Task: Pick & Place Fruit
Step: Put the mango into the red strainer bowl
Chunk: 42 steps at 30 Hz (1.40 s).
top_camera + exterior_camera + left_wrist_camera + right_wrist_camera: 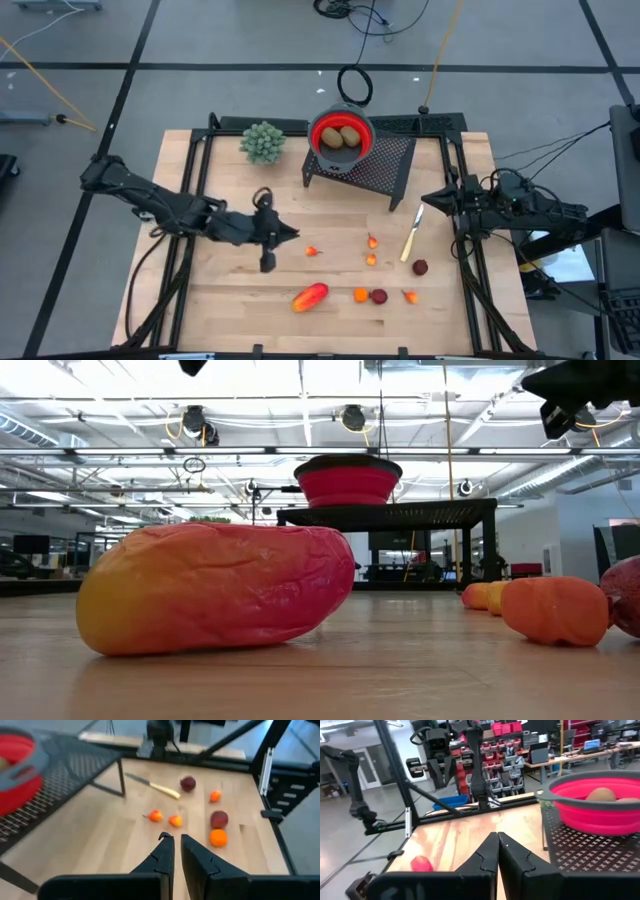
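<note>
Two olive-brown ovals [340, 137] lie in a red bowl [322, 150] on a black mesh rack [385, 165]. On the table lie a long red-orange piece [310, 296], an orange bit [361, 294], two dark-red bits [379, 296] [420, 267] and small orange-red bits [313, 251] [372, 241] [371, 259] [410, 296]. My left gripper [287, 234] is shut and empty, just left of the bit at mid-table; its fingers [165, 851] point toward the table's right. My right gripper [424, 199] is shut and empty by the rack's right side, fingers [487, 851] pointing left.
A green bushy ball [263, 142] stands at the far left of the rack. A knife with a pale handle [412, 234] lies right of centre. Black frame rails [190, 200] run along the table's left, right and far edges. Bare wood lies at the near left.
</note>
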Available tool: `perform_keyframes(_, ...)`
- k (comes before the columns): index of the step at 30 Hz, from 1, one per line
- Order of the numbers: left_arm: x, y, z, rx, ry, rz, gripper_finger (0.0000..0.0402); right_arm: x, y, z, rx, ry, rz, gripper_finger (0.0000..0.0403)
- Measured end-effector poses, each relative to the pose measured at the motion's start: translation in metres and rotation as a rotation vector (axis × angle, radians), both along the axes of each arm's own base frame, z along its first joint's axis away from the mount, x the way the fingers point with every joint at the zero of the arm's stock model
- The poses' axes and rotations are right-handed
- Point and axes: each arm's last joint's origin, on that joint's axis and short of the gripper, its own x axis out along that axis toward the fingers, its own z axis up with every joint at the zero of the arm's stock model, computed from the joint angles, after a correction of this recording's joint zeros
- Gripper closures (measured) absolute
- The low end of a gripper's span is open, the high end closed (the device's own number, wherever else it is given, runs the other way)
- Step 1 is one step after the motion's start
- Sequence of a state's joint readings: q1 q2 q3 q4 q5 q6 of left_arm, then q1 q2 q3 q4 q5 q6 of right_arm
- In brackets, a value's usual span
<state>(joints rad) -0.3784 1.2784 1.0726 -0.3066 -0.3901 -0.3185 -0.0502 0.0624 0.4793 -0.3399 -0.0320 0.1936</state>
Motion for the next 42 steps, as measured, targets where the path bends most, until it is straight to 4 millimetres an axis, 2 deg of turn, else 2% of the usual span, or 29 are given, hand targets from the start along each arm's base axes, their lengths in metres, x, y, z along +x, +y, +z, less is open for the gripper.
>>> perform_keyframes(8,0.04,-0.034,0.003,-0.17,0.183,0.002,0.0371,-0.008,0.001,0.0,-0.01,-0.034,0.025,0.0403)
perform_keyframes(13,0.067,-0.057,-0.006,-0.28,0.275,-0.02,0.0371,-0.009,0.001,0.001,-0.032,-0.037,0.025,0.0403)
perform_keyframes(18,0.087,-0.075,-0.025,-0.378,0.365,-0.009,0.0371,-0.009,0.001,0.001,-0.032,-0.037,0.025,0.0403)
perform_keyframes(29,0.095,-0.092,-0.069,-0.623,0.589,0.241,0.0371,-0.009,0.001,0.0,-0.033,-0.036,0.025,0.0403)
perform_keyframes(35,0.097,-0.097,-0.081,-0.67,0.682,0.219,0.0371,-0.009,0.001,0.0,-0.061,-0.035,0.024,0.0403)
perform_keyframes(42,0.097,-0.097,-0.082,-0.631,0.685,0.174,0.0371,-0.009,0.001,0.0,-0.062,-0.034,0.022,0.0403)
